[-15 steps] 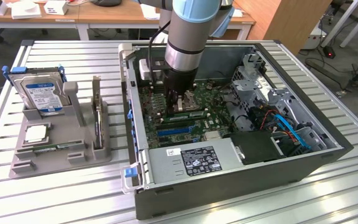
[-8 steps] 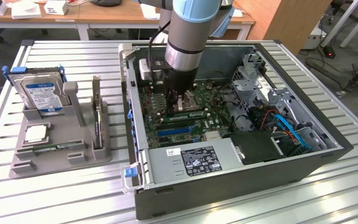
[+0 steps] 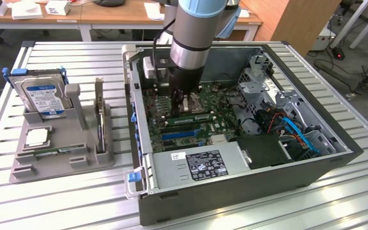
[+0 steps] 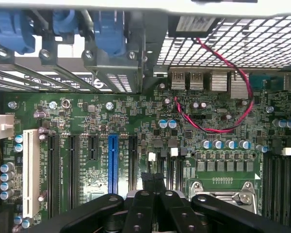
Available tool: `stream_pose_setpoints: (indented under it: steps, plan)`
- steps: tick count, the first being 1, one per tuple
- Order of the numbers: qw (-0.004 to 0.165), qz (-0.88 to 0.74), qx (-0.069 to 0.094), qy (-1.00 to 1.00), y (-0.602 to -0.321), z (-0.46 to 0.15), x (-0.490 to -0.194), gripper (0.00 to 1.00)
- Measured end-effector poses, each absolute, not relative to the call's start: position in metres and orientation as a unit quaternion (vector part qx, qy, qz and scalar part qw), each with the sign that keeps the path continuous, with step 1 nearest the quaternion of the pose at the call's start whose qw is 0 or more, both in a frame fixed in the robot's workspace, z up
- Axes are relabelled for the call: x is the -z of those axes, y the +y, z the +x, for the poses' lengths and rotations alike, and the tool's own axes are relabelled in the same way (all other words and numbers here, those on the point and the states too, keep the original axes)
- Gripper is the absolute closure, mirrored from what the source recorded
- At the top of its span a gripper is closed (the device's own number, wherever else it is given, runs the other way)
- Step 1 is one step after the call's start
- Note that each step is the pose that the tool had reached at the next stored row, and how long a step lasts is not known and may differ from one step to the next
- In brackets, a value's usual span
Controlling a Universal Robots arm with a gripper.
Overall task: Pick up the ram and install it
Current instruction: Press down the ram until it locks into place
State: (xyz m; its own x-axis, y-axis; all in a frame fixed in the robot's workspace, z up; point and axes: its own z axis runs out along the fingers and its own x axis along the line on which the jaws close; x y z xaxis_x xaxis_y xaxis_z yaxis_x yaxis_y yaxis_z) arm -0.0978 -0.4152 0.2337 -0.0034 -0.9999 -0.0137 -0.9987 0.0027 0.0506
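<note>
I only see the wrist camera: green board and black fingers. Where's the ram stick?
Observer: In the exterior view a long green ram lies along the motherboard, close by the gripper.
Operator: What's outside the computer?
Observer: A gray holder stands on the table, at the exterior view's left of the case, with a hard drive upright in it.
Operator: Anything else in it?
Observer: An expansion card, standing upright beside the hard drive.

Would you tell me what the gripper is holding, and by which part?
Nothing appears held: the gripper is shut over the motherboard, with nothing between its fingertips.
</note>
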Motion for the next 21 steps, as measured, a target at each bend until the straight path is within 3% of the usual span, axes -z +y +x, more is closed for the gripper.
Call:
stream_pose_setpoints:
  steps: [21]
  plan:
    - [0.013, 0.706, 0.023, -0.708, -0.4152, -0.0956, -0.2422, 0.91]
